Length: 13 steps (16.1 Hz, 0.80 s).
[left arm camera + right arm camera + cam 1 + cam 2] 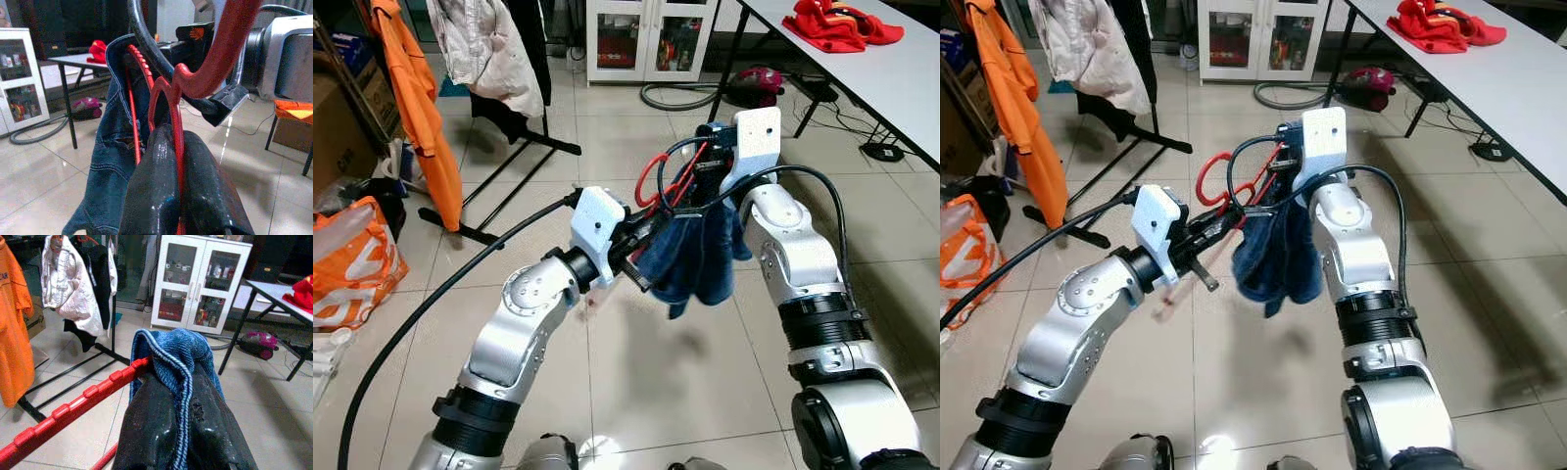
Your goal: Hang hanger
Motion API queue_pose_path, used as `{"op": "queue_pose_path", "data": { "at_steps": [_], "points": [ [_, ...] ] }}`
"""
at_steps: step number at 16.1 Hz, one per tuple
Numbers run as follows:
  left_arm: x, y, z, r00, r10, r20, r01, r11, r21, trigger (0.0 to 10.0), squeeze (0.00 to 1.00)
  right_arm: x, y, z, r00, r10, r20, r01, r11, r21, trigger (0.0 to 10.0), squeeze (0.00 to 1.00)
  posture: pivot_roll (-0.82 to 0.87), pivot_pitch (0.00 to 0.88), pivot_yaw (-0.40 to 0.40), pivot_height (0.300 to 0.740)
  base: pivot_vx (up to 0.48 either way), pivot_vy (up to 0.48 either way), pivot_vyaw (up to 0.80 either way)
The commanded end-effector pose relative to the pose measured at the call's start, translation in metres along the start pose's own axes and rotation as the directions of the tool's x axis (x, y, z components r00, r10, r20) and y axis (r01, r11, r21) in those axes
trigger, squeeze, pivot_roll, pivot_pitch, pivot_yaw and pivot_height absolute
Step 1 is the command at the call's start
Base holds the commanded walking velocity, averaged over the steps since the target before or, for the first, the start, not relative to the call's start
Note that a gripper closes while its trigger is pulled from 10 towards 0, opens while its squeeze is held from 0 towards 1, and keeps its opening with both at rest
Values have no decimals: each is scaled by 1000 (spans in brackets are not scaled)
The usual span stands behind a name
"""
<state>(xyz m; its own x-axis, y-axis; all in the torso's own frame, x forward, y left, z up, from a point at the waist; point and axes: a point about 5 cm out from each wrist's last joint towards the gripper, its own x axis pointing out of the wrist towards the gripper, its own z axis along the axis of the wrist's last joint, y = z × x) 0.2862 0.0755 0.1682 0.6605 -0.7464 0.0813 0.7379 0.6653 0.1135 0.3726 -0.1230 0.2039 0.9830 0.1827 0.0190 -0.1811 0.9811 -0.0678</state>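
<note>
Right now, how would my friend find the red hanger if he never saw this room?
Look between the robot's two silver arms, above the tiled floor. The left gripper pinches the red hanger near its hook, while the right gripper grips the blue cloth draped over it. No other hanger is red with blue fabric.

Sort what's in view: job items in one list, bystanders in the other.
Job: red hanger, blue garment draped on it, left gripper and right gripper holding them, clothes rack.

Bystanders: white cabinet, vacuum cleaner, orange bag, table.
</note>
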Motion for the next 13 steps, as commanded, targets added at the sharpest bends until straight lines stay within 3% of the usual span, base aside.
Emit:
{"op": "queue_pose_path", "data": {
  "at_steps": [1,3,6,8,9,11,12,13],
  "points": [
    [-2,-4,-15,997,-17,-75,16,1000,-1,10000,0,0,-4,35,992,-9,123,11,1000,-19,10000,0,23,59,-69,740,0,0,0],
    [-2,-1,-19,996,18,-93,-15,999,32,10000,0,-3,3,39,991,35,132,-28,998,-49,10000,0,20,54,-72,740,0,0,0],
    [-5,13,-22,984,135,-114,-129,990,63,10000,0,-4,-12,37,991,5,131,6,996,-85,10000,0,22,50,-75,740,0,0,0],
    [-9,45,-21,899,423,-112,-422,906,28,10000,0,-9,-13,24,996,68,64,-61,993,-102,10000,0,25,49,-77,740,0,0,0],
    [-10,53,-16,868,488,-89,-492,870,-23,10000,0,-13,-11,16,995,97,33,-94,990,-101,10000,0,24,49,-80,740,0,0,0],
    [-10,58,-3,847,531,-33,-532,841,-99,10000,0,-18,-9,7,993,120,-1,-120,989,-89,10000,0,24,48,-81,740,0,0,0],
    [-8,56,3,859,512,-7,-509,853,-113,10000,0,-19,-8,5,991,133,-11,-133,988,-83,10000,0,24,45,-81,740,0,0,0],
    [-2,48,7,896,444,16,-440,891,-112,10000,0,-19,-6,8,990,144,-6,-144,987,-77,10000,0,22,42,-79,740,0,0,0]
  ]
}}
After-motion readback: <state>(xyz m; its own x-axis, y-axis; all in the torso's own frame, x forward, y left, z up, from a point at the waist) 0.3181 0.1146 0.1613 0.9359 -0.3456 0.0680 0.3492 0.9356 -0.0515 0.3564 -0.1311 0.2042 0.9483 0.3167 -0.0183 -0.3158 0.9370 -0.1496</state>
